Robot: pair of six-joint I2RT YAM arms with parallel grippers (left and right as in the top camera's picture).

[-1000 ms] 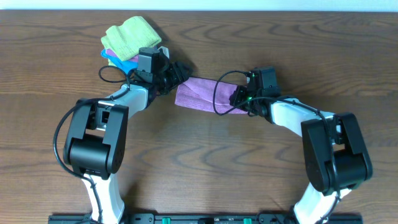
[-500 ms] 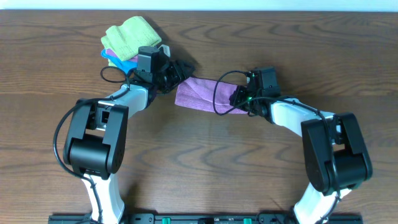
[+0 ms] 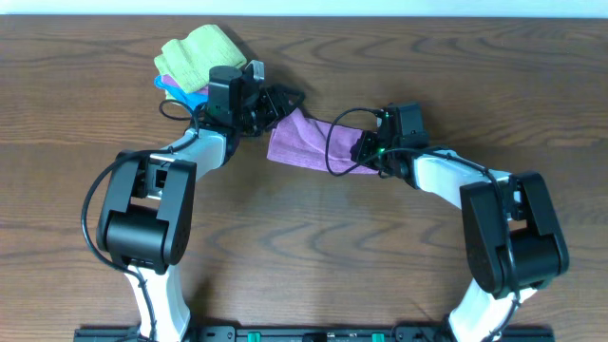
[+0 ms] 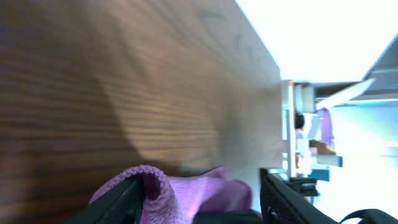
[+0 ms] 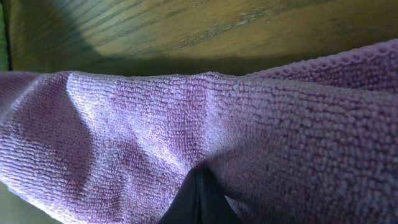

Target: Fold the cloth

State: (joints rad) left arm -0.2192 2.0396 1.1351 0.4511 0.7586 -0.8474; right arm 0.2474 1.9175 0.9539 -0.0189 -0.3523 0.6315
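A purple cloth (image 3: 306, 142) lies crumpled on the wooden table between my two arms. My left gripper (image 3: 283, 99) is part open, with the cloth's upper left corner draped over it, raised a little off the table. In the left wrist view the cloth (image 4: 205, 190) bunches between the fingers (image 4: 202, 202) and drapes over the left one. My right gripper (image 3: 364, 150) is shut on the cloth's right edge, low at the table. In the right wrist view the cloth (image 5: 155, 124) fills the frame and is pinched at the closed fingertips (image 5: 200, 186).
A pile of other cloths, yellow-green (image 3: 197, 52) on top with blue (image 3: 182, 91) and pink under it, lies at the back left, just behind my left arm. The table's far edge (image 3: 380, 17) runs well behind both grippers.
My left gripper has moved up and slightly right, drawing the cloth's upper left corner up with it. The right gripper and the cloth's right side have stayed put.
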